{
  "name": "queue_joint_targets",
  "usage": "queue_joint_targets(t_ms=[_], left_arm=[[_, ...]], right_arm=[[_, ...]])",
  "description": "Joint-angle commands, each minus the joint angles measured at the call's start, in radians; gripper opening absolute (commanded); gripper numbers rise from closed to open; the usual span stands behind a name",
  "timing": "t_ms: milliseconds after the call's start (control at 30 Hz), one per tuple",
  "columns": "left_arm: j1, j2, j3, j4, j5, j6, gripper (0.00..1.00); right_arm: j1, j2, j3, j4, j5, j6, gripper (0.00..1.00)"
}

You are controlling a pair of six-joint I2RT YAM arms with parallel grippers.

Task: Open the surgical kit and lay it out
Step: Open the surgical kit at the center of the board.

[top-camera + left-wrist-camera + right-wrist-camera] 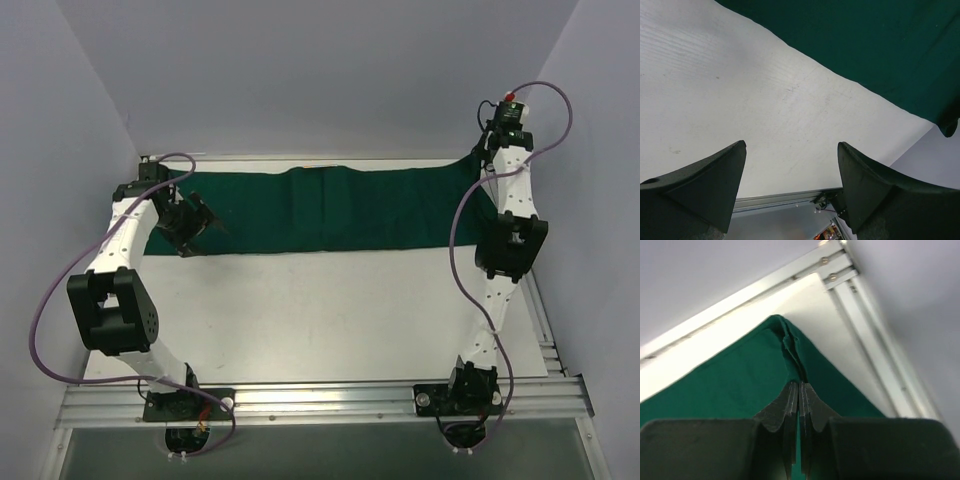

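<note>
Drape [330, 210], dark green, long flat strip

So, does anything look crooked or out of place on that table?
Only the green drape: its far right corner is bunched into a ridge, pinched in the shut right gripper, while the rest lies mostly flat.

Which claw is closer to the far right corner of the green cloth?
The right. The right claw is shut on that corner of the green cloth drape, pinching its folded edge. The left claw hangs open over the table at the cloth's opposite, left end.
</note>
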Motion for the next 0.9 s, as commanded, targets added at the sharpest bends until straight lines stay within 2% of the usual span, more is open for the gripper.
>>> queue_joint_targets(t_ms=[0, 100, 200, 300, 400, 600, 867], left_arm=[[-0.006, -0.004, 0.016, 0.029, 0.038, 0.015, 0.83], [-0.019, -0.011, 0.001, 0.029, 0.039, 0.019, 0.82], [-0.029, -0.020, -0.019, 0.037, 0.040, 0.032, 0.82], [-0.040, -0.025, -0.033, 0.043, 0.038, 0.049, 0.82], [-0.046, -0.030, -0.045, 0.062, 0.040, 0.072, 0.82], [-0.049, -0.007, -0.060, 0.075, 0.053, 0.104, 0.82], [-0.060, 0.001, -0.079, 0.085, 0.085, 0.121, 0.82]], right_arm=[[0.006, 0.015, 0.034, -0.005, 0.241, -0.183, 0.00], [0.057, 0.080, 0.117, 0.006, 0.404, -0.273, 0.00], [0.072, 0.117, 0.151, 0.032, 0.557, -0.289, 0.00], [0.057, 0.149, 0.174, 0.037, 0.627, -0.283, 0.00], [0.039, 0.151, 0.169, 0.051, 0.587, -0.286, 0.00], [0.034, 0.192, 0.200, 0.095, 0.617, -0.304, 0.00], [0.049, 0.223, 0.243, 0.250, 0.562, -0.370, 0.00]])
